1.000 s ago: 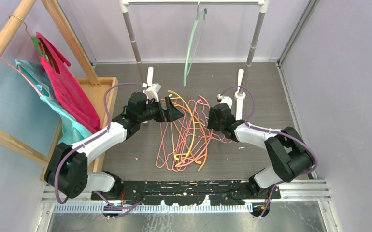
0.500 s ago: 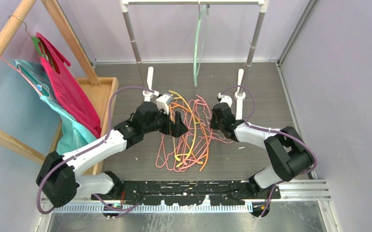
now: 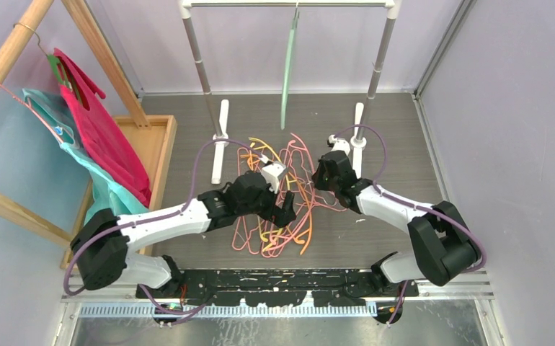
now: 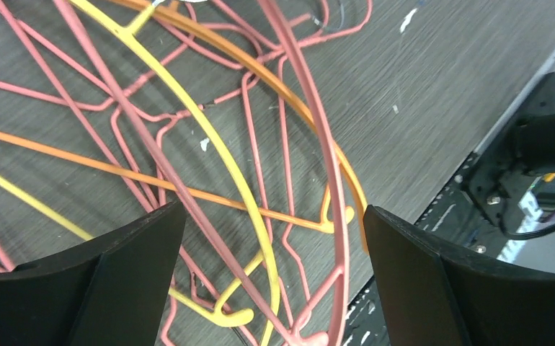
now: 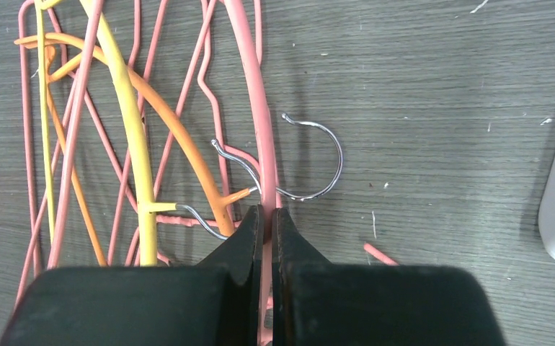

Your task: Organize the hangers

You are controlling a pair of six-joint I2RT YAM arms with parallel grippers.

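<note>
a: in the top view, where are the hangers (image 3: 278, 216)?
b: most lie in one tangled pile on the table (image 3: 404, 144), between the two arms. one grey-green hanger (image 3: 287, 72) hangs apart from them, on the rail (image 3: 289, 4) at the back.
a: and the pincers there?
b: the left pincer (image 3: 287, 214) is over the near middle of the pile. the right pincer (image 3: 323, 175) is at the pile's right edge. from this view i cannot tell their state.
a: what does the left wrist view show?
b: its fingers (image 4: 101, 281) are spread wide and grasp nothing. in the gap between them, lower down, pass a broad pink hanger (image 4: 316, 144), a yellow hanger (image 4: 210, 137) and an orange hanger (image 4: 282, 79), over thin pink wire ones. i cannot tell if the fingers touch any.
a: and the right wrist view?
b: there the fingers are clenched on a thick pink hanger (image 5: 256, 108), which runs straight away from the tips. a metal hook (image 5: 329, 173) crosses it just in front of the tips. a yellow and an orange hanger curve on the left, near but outside the grip.
</note>
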